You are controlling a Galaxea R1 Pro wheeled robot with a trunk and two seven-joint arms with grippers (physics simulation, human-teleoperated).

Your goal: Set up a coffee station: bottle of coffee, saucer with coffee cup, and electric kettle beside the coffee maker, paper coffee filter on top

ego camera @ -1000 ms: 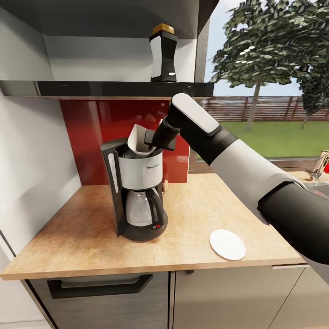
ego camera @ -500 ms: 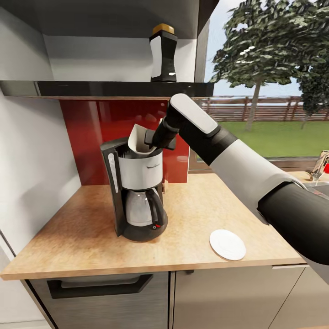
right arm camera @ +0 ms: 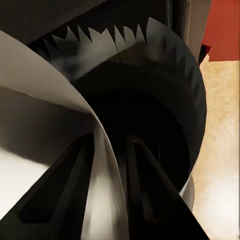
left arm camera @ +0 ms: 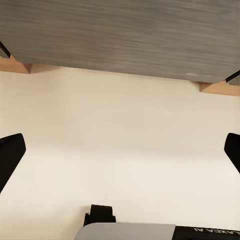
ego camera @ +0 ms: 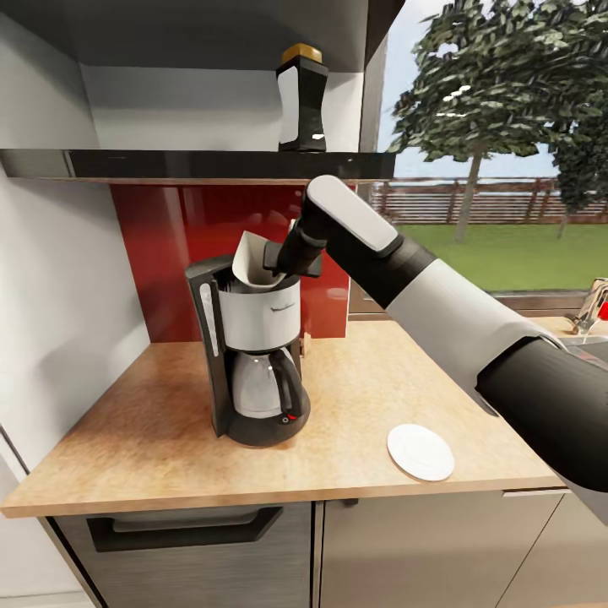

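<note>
Right gripper [ego camera: 281, 263] was clamped on the filter [ego camera: 250, 260], fingers [right arm camera: 70, 195] either side of the paper wall, holding it in the top of the coffee maker [ego camera: 252, 346] on the countertop [ego camera: 371, 397]. Left gripper's fingers [left arm camera: 10, 155] were spread wide, empty. Saucer [ego camera: 420, 452] sat near the front edge; coffee bottle [ego camera: 301, 100] on the shelf [ego camera: 152, 162].
</note>
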